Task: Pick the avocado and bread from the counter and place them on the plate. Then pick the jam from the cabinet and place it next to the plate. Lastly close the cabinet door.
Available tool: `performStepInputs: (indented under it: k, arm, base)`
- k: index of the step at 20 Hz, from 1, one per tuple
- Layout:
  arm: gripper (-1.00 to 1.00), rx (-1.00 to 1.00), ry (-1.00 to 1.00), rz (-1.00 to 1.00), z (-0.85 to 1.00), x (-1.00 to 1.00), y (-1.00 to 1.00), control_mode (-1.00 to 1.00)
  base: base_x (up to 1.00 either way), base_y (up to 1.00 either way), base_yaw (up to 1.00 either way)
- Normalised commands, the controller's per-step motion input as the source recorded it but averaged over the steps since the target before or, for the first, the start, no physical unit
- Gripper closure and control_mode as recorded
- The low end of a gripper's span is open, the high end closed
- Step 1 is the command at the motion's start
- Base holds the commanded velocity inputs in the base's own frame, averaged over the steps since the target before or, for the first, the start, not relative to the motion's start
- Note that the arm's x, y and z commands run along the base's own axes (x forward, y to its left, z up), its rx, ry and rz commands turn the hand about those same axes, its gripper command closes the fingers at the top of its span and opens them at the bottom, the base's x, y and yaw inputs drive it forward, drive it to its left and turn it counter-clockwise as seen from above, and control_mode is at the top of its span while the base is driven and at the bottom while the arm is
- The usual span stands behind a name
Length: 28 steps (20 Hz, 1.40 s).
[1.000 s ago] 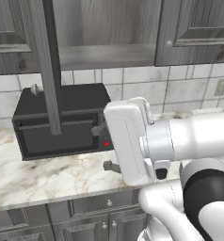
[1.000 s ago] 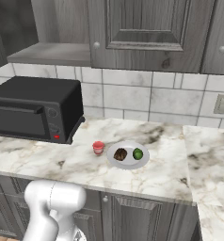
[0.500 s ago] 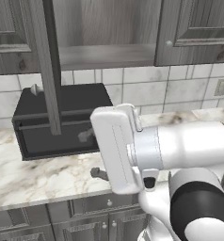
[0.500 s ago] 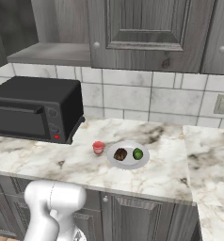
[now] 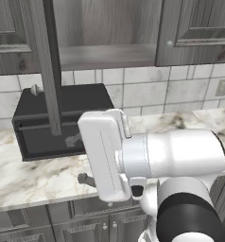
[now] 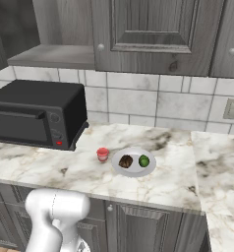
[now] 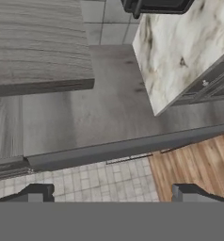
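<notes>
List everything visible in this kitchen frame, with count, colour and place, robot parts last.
plate: one, white, on the counter
bread: one, dark brown, on the plate
avocado: one, green, on the plate beside the bread
jam: one, red jar, on the counter left of the plate
toaster oven: one, black, on the counter under the cabinet
cabinet door: one, grey, swung open
wall outlet: one, on the tiles
gripper: one, open, empty

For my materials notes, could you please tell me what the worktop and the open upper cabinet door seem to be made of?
The white worktop with beige-brown veining looks like polished marble, going by the veins. The tall grey open cabinet door looks like matte stained wood, going by its streaky grain, though it could be laminate.
</notes>
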Motion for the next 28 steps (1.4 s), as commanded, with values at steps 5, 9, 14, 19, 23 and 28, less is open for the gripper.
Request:
performStepInputs:
  k: [5,9,14,19,23,28]
  arm:
    - [-1.0,0.04,0.0,0.0,0.0,-0.04,0.19,-1.0]
    - [-1.0,0.07,0.0,0.0,0.0,-0.11,0.18,-1.0]
    - [-1.0,0.11,-0.02,0.0,0.0,-0.17,0.18,-1.0]
    - [-1.0,0.07,-0.08,0.0,0.0,-0.06,0.22,-1.0]
    - [-1.0,0.0,-0.11,-0.03,0.04,0.0,0.21,-1.0]
    - [-1.0,0.0,-0.12,-0.01,0.14,0.01,0.2,-1.0]
  base:
    - [0.0,0.0,0.0]
    - [0.0,0.0,0.0]
    - [0.0,0.0,0.0]
    - [0.0,0.0,0.0]
    - [0.0,0.0,0.0]
    - [0.0,0.0,0.0]
